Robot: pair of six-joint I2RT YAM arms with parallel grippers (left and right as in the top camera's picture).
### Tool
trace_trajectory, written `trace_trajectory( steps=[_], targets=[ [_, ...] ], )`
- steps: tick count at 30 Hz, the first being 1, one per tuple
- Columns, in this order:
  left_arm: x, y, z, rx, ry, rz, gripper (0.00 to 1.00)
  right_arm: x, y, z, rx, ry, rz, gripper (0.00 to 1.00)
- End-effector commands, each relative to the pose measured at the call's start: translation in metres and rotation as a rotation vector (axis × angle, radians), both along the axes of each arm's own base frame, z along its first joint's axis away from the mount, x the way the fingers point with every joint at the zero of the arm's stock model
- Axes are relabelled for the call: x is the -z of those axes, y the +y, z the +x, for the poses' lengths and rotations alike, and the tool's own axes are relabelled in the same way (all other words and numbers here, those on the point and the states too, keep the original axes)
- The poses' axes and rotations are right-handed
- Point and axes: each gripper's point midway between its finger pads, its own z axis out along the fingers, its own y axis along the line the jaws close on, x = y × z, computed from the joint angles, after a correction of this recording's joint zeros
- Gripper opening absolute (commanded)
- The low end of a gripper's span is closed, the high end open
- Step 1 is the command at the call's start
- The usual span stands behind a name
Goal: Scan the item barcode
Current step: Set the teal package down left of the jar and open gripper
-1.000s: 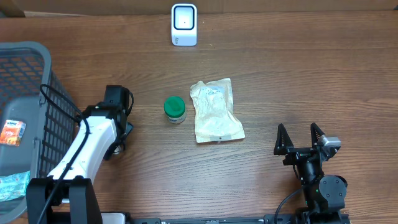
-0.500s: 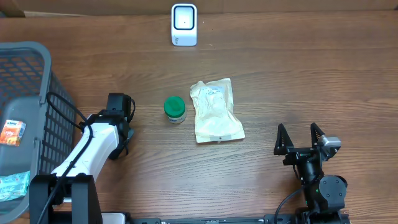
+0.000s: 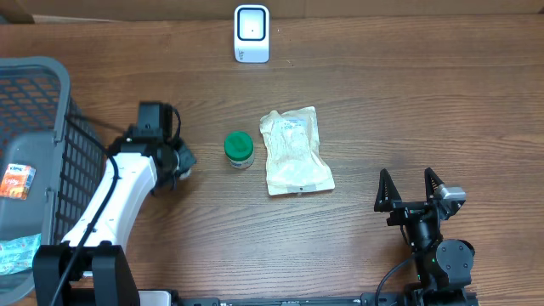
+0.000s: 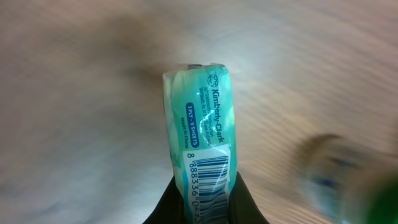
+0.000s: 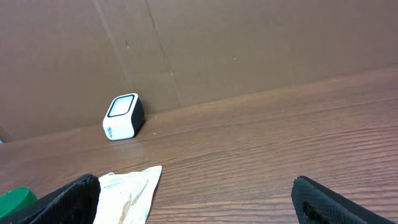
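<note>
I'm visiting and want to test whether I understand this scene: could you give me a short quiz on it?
1. True or false: the green-lidded jar stands between the left end effector and the cream pouch.
2. The left end effector grips: A jar, B tissue pack, C pouch.
3. Fill in: the right end effector stands ___, holding nothing.
Key: 1 true; 2 B; 3 open.

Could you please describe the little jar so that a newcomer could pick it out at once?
On the wooden table, find the pale crumpled pouch lying near the middle. The jar stands just beside it, not touching, on the side toward the grey basket. Its round bright green lid sets it apart.
</note>
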Motion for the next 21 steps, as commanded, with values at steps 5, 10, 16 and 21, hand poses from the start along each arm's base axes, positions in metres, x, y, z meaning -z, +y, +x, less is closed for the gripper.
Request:
trace_trajectory(
  steps=[5, 10, 16, 21],
  targets=[
    [-0.008, -0.054, 0.011, 0.300, -0.046, -0.124, 0.04, 0.001, 0.000, 0.000, -0.003, -0.008, 0.005, 1.00],
    [0.014, -0.082, 0.006, 0.482, -0.004, -0.061, 0.04, 0.001, 0.000, 0.000, -0.003, -0.008, 0.005, 1.00],
    [0.036, -0.084, 0.000, 0.517, 0.062, 0.057, 0.25, 0.001, 0.000, 0.000, -0.003, -0.007, 0.005, 1.00],
    [0.030, -0.079, -0.002, 0.469, 0.089, 0.054, 0.94, 0.001, 0.000, 0.000, -0.003, -0.007, 0.005, 1.00]
  ],
)
